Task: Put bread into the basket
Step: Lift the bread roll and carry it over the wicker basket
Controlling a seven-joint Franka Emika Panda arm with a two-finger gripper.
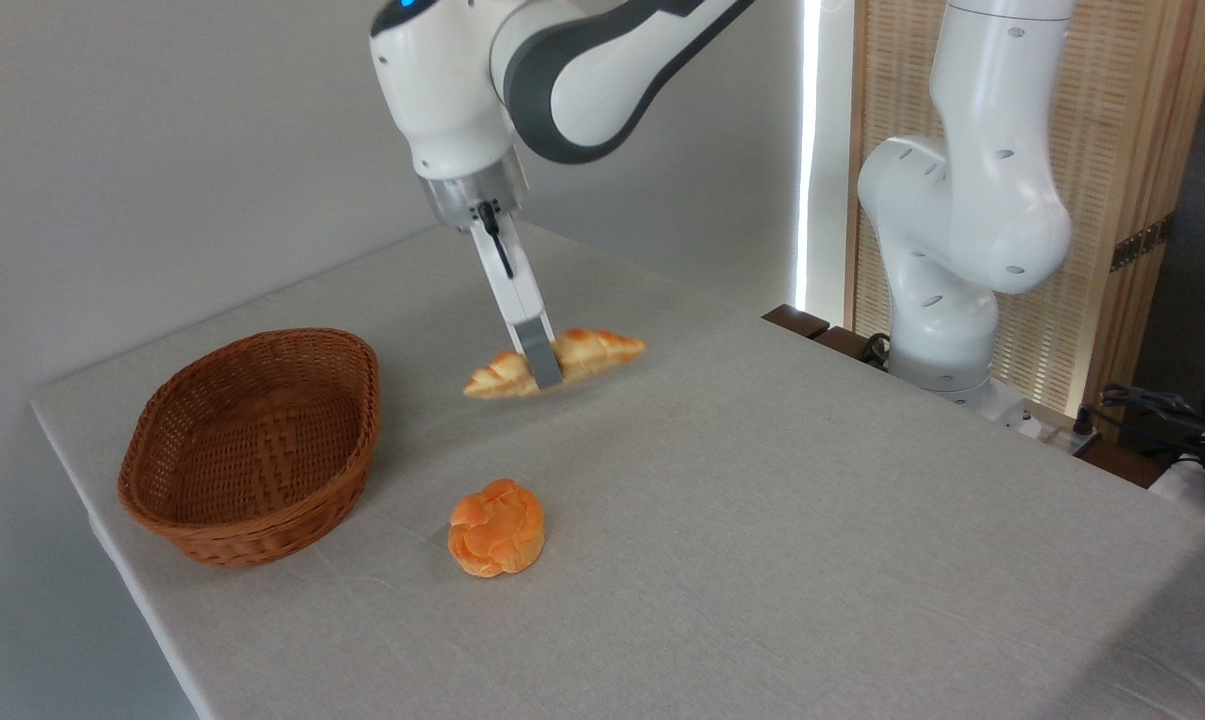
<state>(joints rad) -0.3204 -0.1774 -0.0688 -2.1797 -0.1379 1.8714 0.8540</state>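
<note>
- At table centre, the gripper has its fingers clamped across the middle of the bread.
- The basket sits at the loaf's eight o'clock, apart.
- A round bun lies at six o'clock on the table.

Bread right of basket, behind bun

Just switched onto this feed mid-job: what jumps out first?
The gripper at mid-table, closed on the middle of the long braided bread, which looks lifted just off the table. To its left, near the table's left edge, sits the brown wicker basket, with nothing in it. In front, a round orange bun lies alone on the cloth.
</note>
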